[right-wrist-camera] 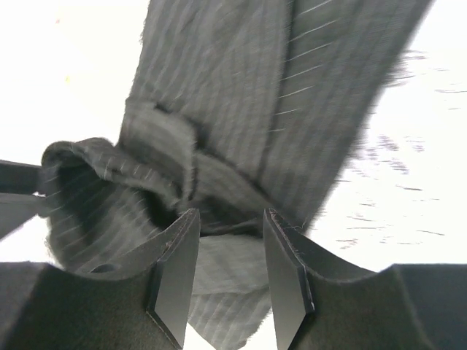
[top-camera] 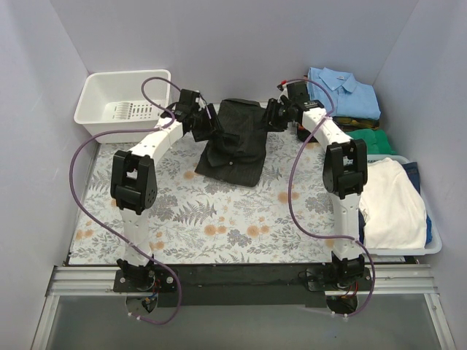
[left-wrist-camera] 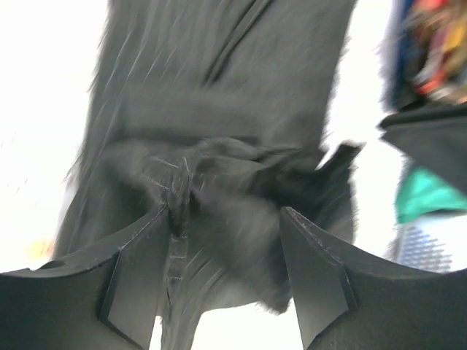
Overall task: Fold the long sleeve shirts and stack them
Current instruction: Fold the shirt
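The flower-patterned surface (top-camera: 219, 219) fills the middle of the top view. At its right edge a pale bin (top-camera: 435, 240) holds a white cloth (top-camera: 394, 204). The black pinstriped shirt (top-camera: 237, 142) lies crumpled at the far middle of the surface, with one arm at each side of its far end. A white basket (top-camera: 102, 95) stands in the far left corner, and a folded light blue shirt (top-camera: 343, 91) lies in the far right corner. The left fingers (left-wrist-camera: 139, 270) stand wide apart about a bunched fold, not pressing it. The right fingers (right-wrist-camera: 175, 270) are half closed and empty above the black shirt.
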Controlling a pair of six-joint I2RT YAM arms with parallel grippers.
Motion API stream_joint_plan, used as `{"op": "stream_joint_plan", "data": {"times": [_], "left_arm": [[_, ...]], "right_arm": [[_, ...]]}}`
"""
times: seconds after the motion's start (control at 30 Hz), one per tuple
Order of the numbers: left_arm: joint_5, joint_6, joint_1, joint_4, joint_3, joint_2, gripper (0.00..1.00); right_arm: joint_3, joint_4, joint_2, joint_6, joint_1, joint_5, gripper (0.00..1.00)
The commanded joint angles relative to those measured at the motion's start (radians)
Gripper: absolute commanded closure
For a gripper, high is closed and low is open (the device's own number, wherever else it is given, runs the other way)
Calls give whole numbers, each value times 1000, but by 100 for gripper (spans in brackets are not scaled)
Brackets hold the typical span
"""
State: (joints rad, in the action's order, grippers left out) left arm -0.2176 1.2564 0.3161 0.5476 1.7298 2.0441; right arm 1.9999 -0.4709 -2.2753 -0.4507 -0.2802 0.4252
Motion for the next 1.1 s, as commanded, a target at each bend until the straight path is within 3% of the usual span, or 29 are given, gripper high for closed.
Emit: {"op": "stream_joint_plan", "data": {"times": [0.0, 0.27, 0.53, 0.77, 0.9, 1.07], "left_arm": [[-65, 14, -8, -11, 201, 59, 40], [-146, 113, -8, -80, 329, 221, 40], [-91, 112, -15, -216, 399, 269, 40], [-43, 90, -58, -299, 375, 127, 37], [-40, 63, -75, -304, 271, 28, 37], [-65, 11, -78, -268, 122, -122, 37]], "right_arm": [[16, 17, 46, -6, 15, -52, 52], [-136, 29, 169, 27, 13, -79, 53], [-386, 2, 390, 135, -51, -80, 53], [-323, -69, 324, 201, -189, -34, 53], [-261, -66, 232, 170, -215, 12, 53], [-139, -66, 136, 136, -205, -39, 53]]}}
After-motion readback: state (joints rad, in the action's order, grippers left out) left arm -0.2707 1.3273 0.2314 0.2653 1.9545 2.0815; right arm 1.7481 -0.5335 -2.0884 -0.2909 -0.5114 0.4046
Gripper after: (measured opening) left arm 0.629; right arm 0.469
